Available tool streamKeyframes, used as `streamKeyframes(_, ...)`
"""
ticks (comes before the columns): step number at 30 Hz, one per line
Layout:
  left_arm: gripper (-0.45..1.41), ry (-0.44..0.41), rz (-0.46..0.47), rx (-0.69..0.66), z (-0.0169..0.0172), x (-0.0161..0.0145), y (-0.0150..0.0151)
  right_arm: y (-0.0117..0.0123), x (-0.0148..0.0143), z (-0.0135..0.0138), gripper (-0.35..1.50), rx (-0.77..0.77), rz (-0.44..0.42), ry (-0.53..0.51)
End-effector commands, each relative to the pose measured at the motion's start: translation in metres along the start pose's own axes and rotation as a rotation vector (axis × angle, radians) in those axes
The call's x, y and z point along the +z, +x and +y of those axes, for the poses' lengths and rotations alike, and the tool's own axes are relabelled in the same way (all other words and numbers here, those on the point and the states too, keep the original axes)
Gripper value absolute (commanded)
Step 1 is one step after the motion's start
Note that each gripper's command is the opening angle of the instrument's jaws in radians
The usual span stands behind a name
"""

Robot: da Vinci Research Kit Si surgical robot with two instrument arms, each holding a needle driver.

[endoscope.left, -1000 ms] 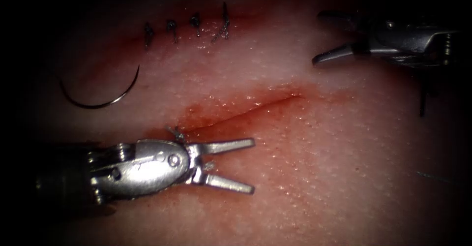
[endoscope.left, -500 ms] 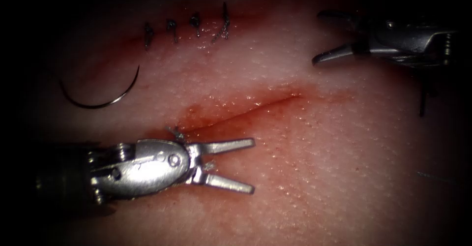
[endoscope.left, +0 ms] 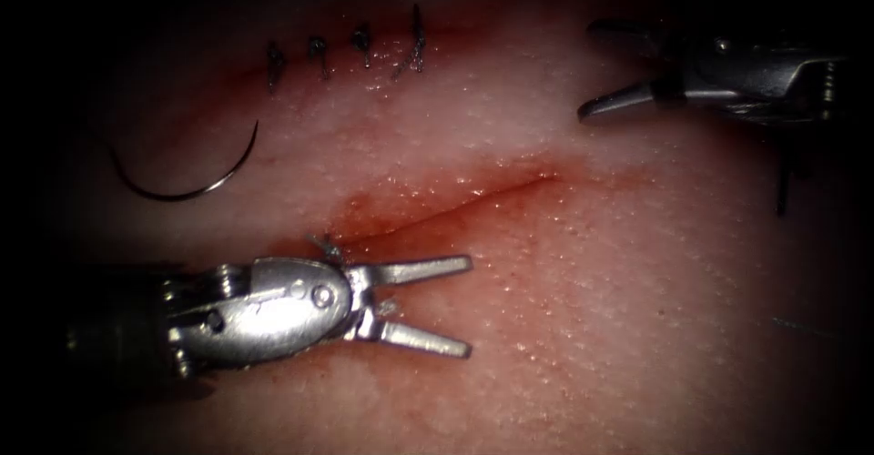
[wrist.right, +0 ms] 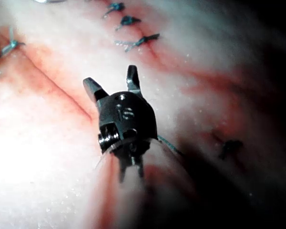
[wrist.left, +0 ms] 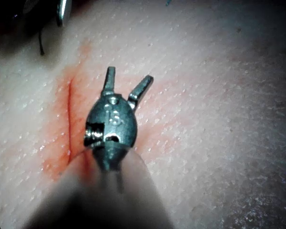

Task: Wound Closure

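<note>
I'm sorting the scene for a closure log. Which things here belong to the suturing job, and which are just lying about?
Job:
- needle, lying free on the tissue, left of the cut
- left tool, jaws open, holding nothing
- right tool, jaws open, holding nothing

Lying about:
- finished stitches along another, closed cut
- red fluid around the cut

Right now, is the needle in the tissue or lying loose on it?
Lying loose. The needle rests on the tissue left of the cut, its whole curve exposed; the left tool and right tool are open, holding nothing.
</note>
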Motion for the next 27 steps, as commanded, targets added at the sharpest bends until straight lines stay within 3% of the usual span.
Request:
streamKeyframes(1,0.42,-0.002,0.0,-0.001,0.0002,0.0008,-0.0005,-0.0002,0.0009,-0.0004,1.26,0.0,0.002,0.002)
streamKeyframes(11,0.62,0.044,-0.051,0.007,0.0013,0.0009,-0.0023,0.0002,0.0021,-0.0013,1.21,-0.043,0.044,0.065)
streamKeyframes(17,0.66,0.119,-0.102,0.014,0.002,-0.0001,-0.0038,-0.0007,0.0025,-0.0026,1.11,0.001,-0.018,0.111)
streamKeyframes(23,0.45,0.297,-0.316,-0.012,0.0029,-0.0016,-0.005,-0.0011,0.003,-0.003,1.11,-0.004,-0.016,0.105)
streamKeyframes(27,0.35,0.317,-0.435,-0.021,0.0034,-0.0013,-0.0063,-0.0016,0.0036,-0.0036,1.09,-0.014,-0.029,0.104)
